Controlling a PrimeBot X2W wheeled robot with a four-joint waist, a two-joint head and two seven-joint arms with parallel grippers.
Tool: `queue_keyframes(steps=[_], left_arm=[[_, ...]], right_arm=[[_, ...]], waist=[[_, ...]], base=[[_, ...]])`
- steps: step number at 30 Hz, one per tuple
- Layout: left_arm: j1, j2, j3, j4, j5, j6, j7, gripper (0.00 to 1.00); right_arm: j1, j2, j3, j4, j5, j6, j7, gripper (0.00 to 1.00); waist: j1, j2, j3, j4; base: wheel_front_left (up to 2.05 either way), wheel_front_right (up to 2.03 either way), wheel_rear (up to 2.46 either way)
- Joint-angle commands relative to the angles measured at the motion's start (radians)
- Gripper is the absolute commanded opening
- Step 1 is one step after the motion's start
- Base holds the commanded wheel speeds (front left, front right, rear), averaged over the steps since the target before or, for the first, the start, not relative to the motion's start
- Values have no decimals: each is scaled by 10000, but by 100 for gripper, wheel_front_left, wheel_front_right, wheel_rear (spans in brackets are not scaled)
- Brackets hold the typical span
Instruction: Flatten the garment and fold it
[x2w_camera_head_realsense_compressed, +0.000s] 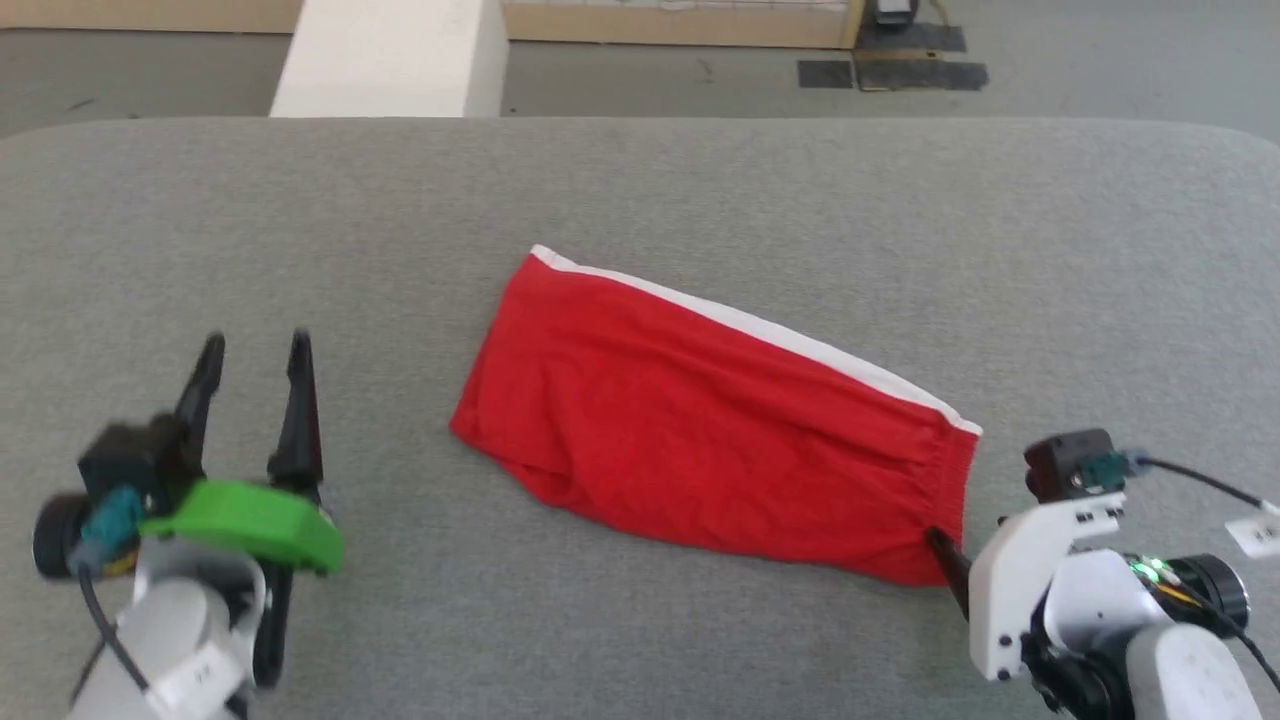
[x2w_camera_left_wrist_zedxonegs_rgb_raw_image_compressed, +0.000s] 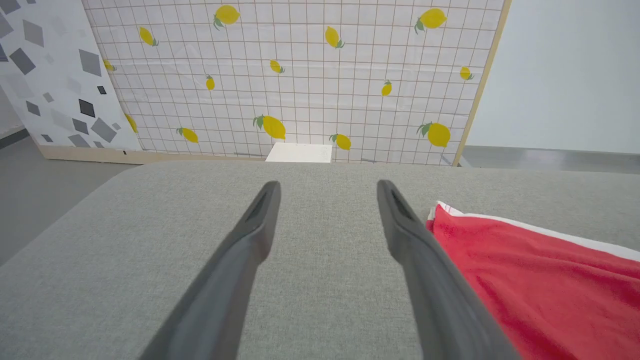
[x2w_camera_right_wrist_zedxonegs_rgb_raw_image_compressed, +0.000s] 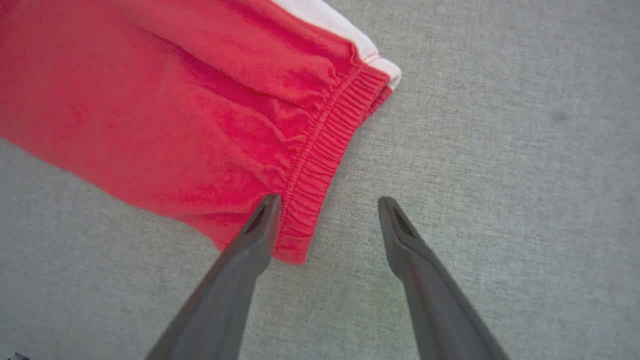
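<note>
Wide grey surface (x2w_camera_head_realsense_compressed: 700, 180), rounded at the far corners, with floor (x2w_camera_head_realsense_compressed: 640, 80) and a white block (x2w_camera_head_realsense_compressed: 390, 60) beyond its far edge. Left gripper (x2w_camera_head_realsense_compressed: 256, 345) is spread wide with nothing between its fingers, sitting over bare grey, apart from the shorts (x2w_camera_head_realsense_compressed: 700, 440) on their left. Its wrist view has the shorts' hem end off to the right, and a lemon-print panel (x2w_camera_left_wrist_zedxonegs_rgb_raw_image_compressed: 300, 75) standing past the far edge. Right gripper (x2w_camera_right_wrist_zedxonegs_rgb_raw_image_compressed: 328, 200) is spread wide too, gripping nothing. One fingertip (x2w_camera_right_wrist_zedxonegs_rgb_raw_image_compressed: 265, 215) is over the elastic waistband (x2w_camera_right_wrist_zedxonegs_rgb_raw_image_compressed: 320, 165) at its near corner, the other over bare grey. Touching or just above, can't tell. The shorts lie mid-surface in a long slanted band, white stripe (x2w_camera_head_realsense_compressed: 760, 330) along the far edge, waistband to the right, a few soft wrinkles across the red. Plenty of open grey on every side of them.
</note>
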Motion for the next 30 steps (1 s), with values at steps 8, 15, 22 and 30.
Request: queue_keyframes(steps=[8, 15, 22, 30], left_arm=[[1273, -362, 323, -652, 58, 149, -46, 100], [1478, -533, 220, -516, 37, 29, -46, 100], [1322, -539, -136, -359, 42, -191, 264, 100], [-27, -838, -1082, -86, -406, -417, 3088, 100]], right_arm=[[-1212, -7, 307, 2058, -555, -13, 182, 100], [-1350, -7, 564, 3474, -624, -13, 271, 100], [-1410, -7, 731, 3558, -342, -13, 106, 0], [-1456, -7, 564, 3140, -119, -13, -117, 0]], waist=[[0, 85, 3, 505], [0, 85, -150, 730], [0, 85, -378, 666], [0, 85, -401, 359]], base=[[0, 0, 0], [0, 0, 0], [0, 0, 0], [0, 0, 0]])
